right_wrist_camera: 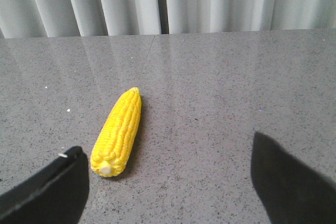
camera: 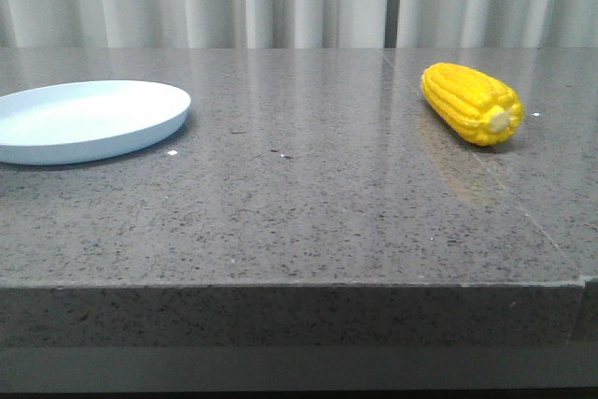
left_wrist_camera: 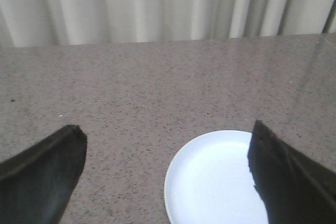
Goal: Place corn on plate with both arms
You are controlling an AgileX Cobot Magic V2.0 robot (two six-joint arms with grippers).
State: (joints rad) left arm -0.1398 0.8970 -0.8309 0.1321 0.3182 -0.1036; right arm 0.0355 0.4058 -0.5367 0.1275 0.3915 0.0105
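Lying flat on the bench [camera: 308, 193] toward the right edge: the corn [camera: 471, 103], on its side, pale cut end turned to the near edge, tip angled toward the far edge. Well apart from it, at the left edge: the plate [camera: 140, 133], bare, partly cut off by the front view. Neither arm visible from the front.

Left tool [left_wrist_camera: 168, 177] spread wide, holding nothing, hanging over the bench with the plate's rim [left_wrist_camera: 173, 174] between the dark fingers [left_wrist_camera: 44, 171]. Probably parked on the side nearest the goal, ready to receive.

Right tool [right_wrist_camera: 168, 182] likewise spread and empty, fingers [right_wrist_camera: 52, 187] apart, with the corn [right_wrist_camera: 118, 132] just off one finger, not touching. Likely staged so for a first pickup from the right side, then a handover across the bare middle.
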